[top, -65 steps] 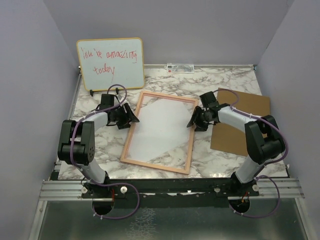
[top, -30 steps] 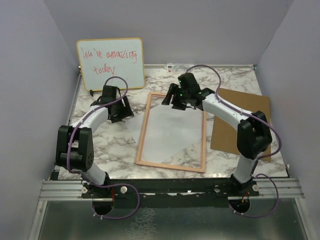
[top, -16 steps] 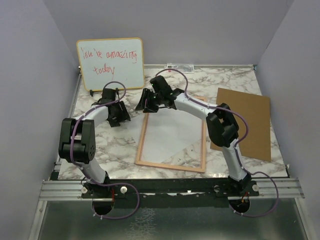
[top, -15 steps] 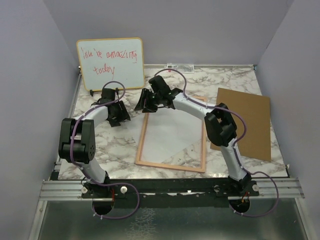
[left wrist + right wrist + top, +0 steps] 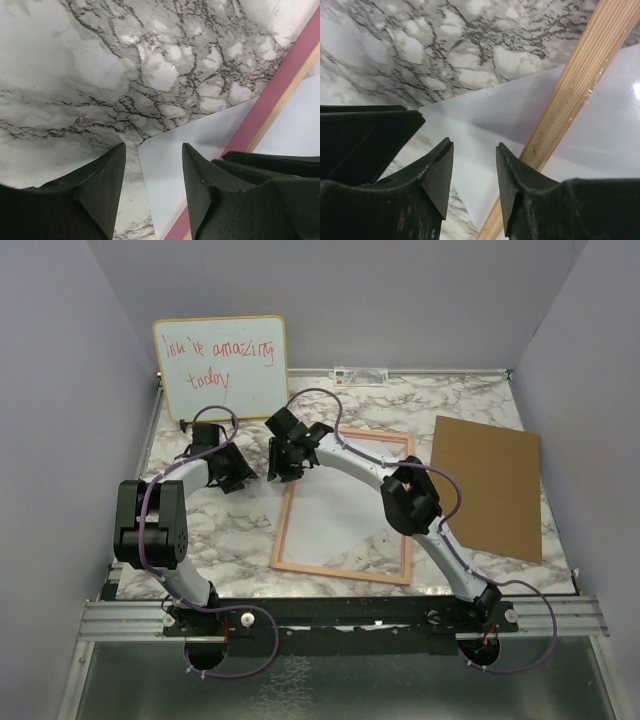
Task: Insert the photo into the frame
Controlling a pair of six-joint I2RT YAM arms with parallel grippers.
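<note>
The frame (image 5: 340,574) lies flat mid-table, a thin pinkish wood border around a clear pane. The photo (image 5: 335,505) lies white side up and skewed, running under the frame's left bar (image 5: 570,100), with one corner poking out onto the marble (image 5: 165,165). My left gripper (image 5: 243,472) hovers over that corner, open, fingers (image 5: 105,175) straddling its tip. My right gripper (image 5: 279,462), reaching across from the right, stands open just above the same paper corner (image 5: 470,120), beside the left gripper (image 5: 365,130). Neither holds anything.
A brown backing board (image 5: 490,485) lies flat at the right. A yellow-edged whiteboard (image 5: 222,365) with red writing leans against the back wall on the left. A small label strip (image 5: 360,373) sits at the table's far edge. Purple walls close in three sides.
The right arm swept left across the frame to its left bar, beside the left gripper. Both grippers' jaws have narrowed. The frame was turned and shifted right earlier.
</note>
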